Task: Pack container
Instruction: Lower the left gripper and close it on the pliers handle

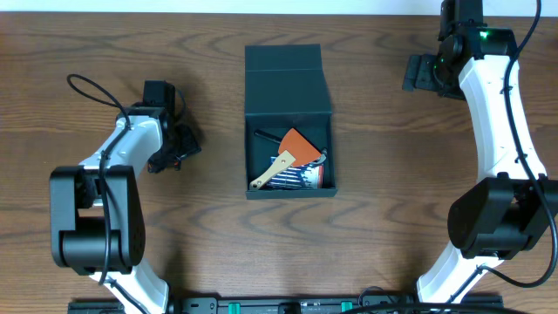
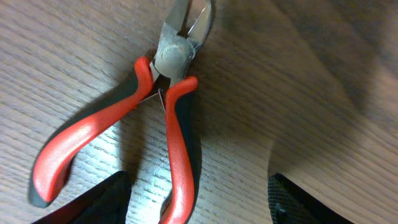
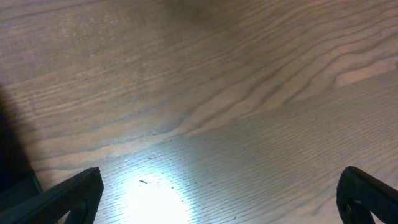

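The dark teal container (image 1: 248, 157) stands open at the table's middle, with its flap lid (image 1: 283, 59) folded back. Inside lie an orange-handled tool (image 1: 299, 142), a wooden-handled tool (image 1: 272, 170) and a striped item (image 1: 292, 179). Red-handled pliers (image 2: 124, 130) lie on the table left of the container, steel jaws pointing away. My left gripper (image 2: 196, 208) is open just above them, with the right handle between its fingers; it shows in the overhead view (image 1: 174, 146), hiding the pliers there. My right gripper (image 3: 214, 199) is open and empty over bare wood at the far right (image 1: 425, 74).
The wooden table (image 1: 392, 192) extends on all sides of the container. Both arm bases stand at the near edge, left (image 1: 91, 218) and right (image 1: 497, 218). A black rail (image 1: 279, 305) runs along the front edge.
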Motion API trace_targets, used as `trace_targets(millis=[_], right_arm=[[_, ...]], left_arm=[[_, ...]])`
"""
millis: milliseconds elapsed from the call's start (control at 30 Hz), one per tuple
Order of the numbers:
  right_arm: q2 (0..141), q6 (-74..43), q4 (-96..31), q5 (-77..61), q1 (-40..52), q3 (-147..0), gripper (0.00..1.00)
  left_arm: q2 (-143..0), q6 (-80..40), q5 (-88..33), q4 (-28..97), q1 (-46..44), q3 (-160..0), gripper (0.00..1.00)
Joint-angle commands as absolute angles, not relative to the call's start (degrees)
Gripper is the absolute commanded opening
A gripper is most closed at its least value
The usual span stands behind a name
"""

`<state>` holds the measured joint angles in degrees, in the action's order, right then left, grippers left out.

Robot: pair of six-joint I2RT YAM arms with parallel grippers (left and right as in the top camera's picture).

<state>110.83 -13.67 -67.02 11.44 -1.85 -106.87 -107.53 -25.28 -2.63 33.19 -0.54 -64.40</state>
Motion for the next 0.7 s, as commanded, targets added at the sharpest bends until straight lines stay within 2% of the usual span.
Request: trace_targets(millis=[0,433,533,667], right_arm=[[110.04,-14.74,-67.09,11.99,-2.07,-108.05,0.99],[110.04,-14.76,-67.09,11.99,-2.07,-108.05,0.99],[110.04,-14.76,-67.09,11.99,-2.07,-108.05,0.99],[110.04,-14.74,-67.09,11.99,-2.07,-108.05,0.99]], left_arm=[[-108.68,-26.26,-2.57,33.34,-0.27,-64.84,0.69],[-109.47,-27.35,-2.37,32.47,1.74,-64.84,0.68],[-109.47,-27.35,-2.39,32.58,2.9,-64.84,0.62],[-109.47,-27.35,-2.42,32.84,3.57,-64.84,0.61]])
